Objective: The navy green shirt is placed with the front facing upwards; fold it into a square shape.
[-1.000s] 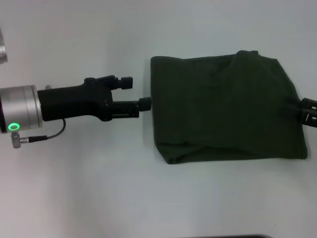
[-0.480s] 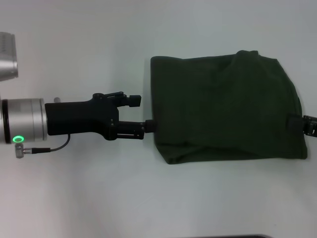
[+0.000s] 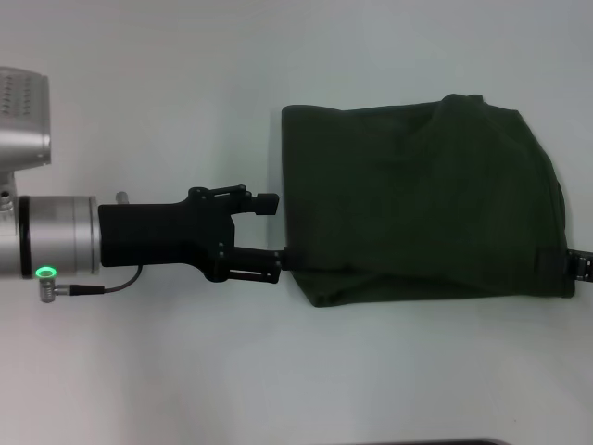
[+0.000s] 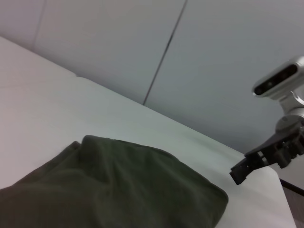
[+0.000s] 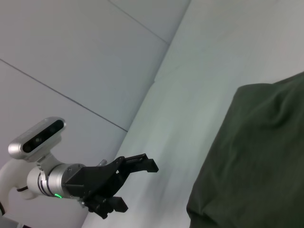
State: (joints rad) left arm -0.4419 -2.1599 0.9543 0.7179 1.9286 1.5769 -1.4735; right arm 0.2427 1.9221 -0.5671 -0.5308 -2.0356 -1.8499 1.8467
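Shirt (image 3: 422, 199): dark green, folded into a rough rectangle, right half of the head view, flat on the table (image 3: 185, 371); no print or collar showing.
Shirt edges: left edge straight and vertical near frame centre; lower edge thick and layered, with a rolled lip at lower left; a raised ridge at upper right.
Shirt in left wrist view (image 4: 109, 190): fills the lower left of the frame, a soft hump at its upper edge, rounded corner at lower right.
Shirt in right wrist view (image 5: 256, 156): fills the right side of the frame, corner at bottom centre.
Left gripper (image 3: 275, 235): centre-left of the head view, pointing right; jaws apart, upper finger just beside the shirt's left edge, lower finger near the lower-left corner; holds nothing that can be seen.
Left gripper in right wrist view (image 5: 135, 183): lower left of the frame, fingers spread, clear of the shirt's corner.
Left arm (image 3: 56, 246): silver cuff with a green light, left edge of the head view.
Right gripper (image 3: 579, 267): only a sliver at the right edge of the head view, at the shirt's lower-right corner; opening cannot be told.
Right gripper in left wrist view (image 4: 270, 159): right side of the frame, near the shirt's corner but apart from it.
Table: plain white, all around the shirt.
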